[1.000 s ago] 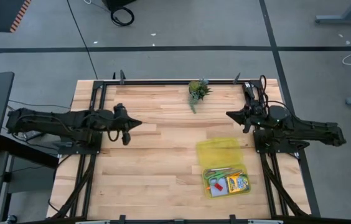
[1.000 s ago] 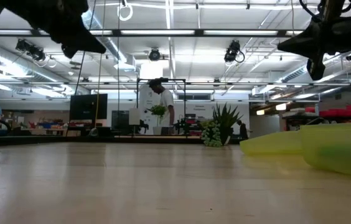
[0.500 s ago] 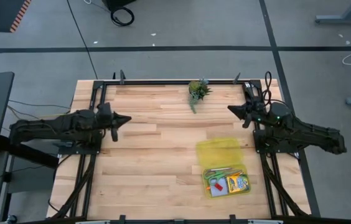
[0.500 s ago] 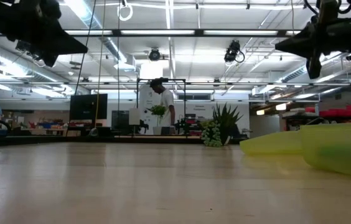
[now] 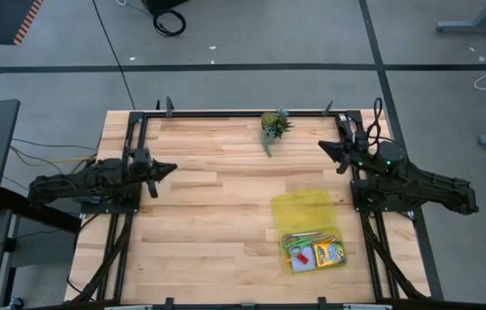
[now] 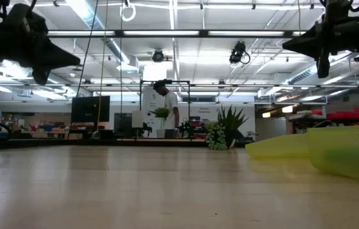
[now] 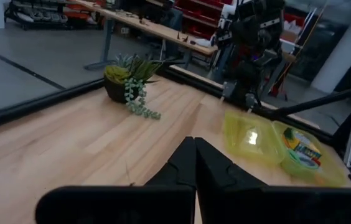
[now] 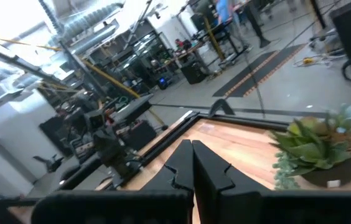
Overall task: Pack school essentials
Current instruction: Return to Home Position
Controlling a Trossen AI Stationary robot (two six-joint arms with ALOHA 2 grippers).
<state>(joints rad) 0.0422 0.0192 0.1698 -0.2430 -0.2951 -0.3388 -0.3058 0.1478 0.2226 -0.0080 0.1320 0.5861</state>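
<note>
A translucent yellow case (image 5: pixel 312 232) lies open near the table's right near corner. Its tray holds the school essentials (image 5: pixel 316 251): the yellow-green crayon box, the orange pencil, green-handled scissors, the blue note pad and a red bit. The lid (image 5: pixel 302 210) lies flat toward the far side. My left gripper (image 5: pixel 171 169) is shut and empty, high over the table's left edge. My right gripper (image 5: pixel 322 145) is shut and empty, high over the far right part, beyond the case. The left wrist view shows the case (image 7: pixel 269 142) far ahead.
A small green potted plant (image 5: pixel 272 126) stands at the middle of the far edge, a trailing stem hanging toward the near side. A black frame (image 5: pixel 226 112) runs along the table's far edge and sides. People show in the room behind (image 6: pixel 165 102).
My left gripper has drawn back toward the table's left edge and come lower. My right gripper has shifted slightly toward the far right corner. The case and its contents have kept still.
</note>
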